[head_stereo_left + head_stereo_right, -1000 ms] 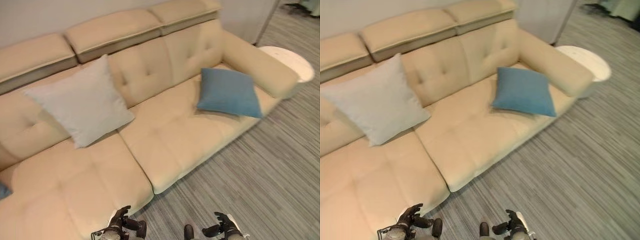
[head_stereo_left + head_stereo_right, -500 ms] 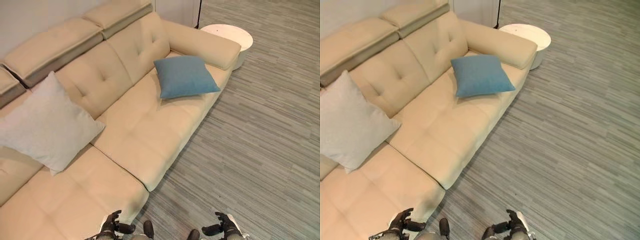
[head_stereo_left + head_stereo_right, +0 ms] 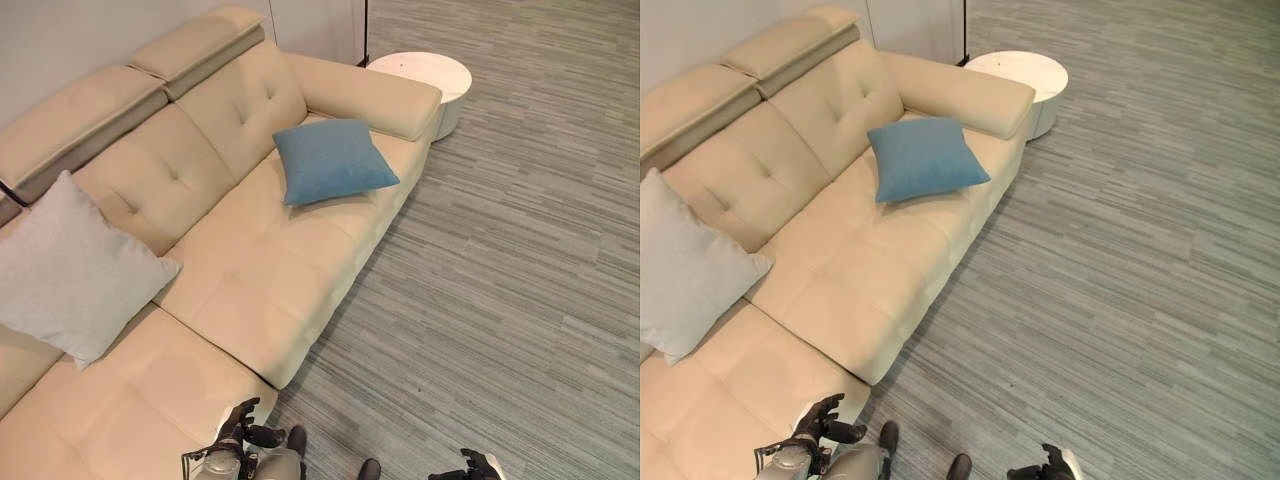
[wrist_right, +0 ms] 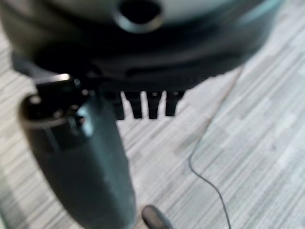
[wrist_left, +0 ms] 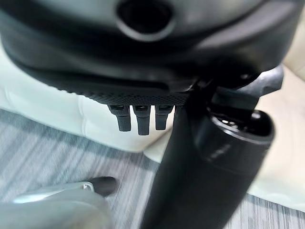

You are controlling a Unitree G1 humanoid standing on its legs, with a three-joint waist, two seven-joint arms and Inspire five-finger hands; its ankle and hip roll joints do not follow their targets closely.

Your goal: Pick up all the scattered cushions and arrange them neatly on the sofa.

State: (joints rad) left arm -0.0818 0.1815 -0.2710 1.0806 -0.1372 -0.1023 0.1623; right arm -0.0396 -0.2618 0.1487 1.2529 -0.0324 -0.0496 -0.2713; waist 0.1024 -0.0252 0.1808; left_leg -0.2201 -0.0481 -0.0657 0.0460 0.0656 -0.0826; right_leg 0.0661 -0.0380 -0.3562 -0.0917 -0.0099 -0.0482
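While both hands are hanging low at the head views' six-o'clock edge, the cushions are sitting well apart from them, up on the sofa (image 3: 250,290). The left hand (image 3: 243,428) is hovering just off the seat's front corner with its fingers (image 5: 138,119) relaxed and spread, holding nothing; the right hand (image 3: 478,466) is showing over the grey striped floor (image 3: 500,280), its fingers (image 4: 143,106) likewise loose and empty.

From the left hand, the blue cushion (image 3: 332,160) is lying toward twelve o'clock — flat on the seat near the armrest (image 3: 365,95), square, plump, one corner pointing at the floor. The pale grey cushion (image 3: 70,270) is standing toward ten o'clock, leaning upright against the tufted backrest — larger, set on its corner like a diamond. A round white side table (image 3: 425,78) is standing just beyond the armrest.
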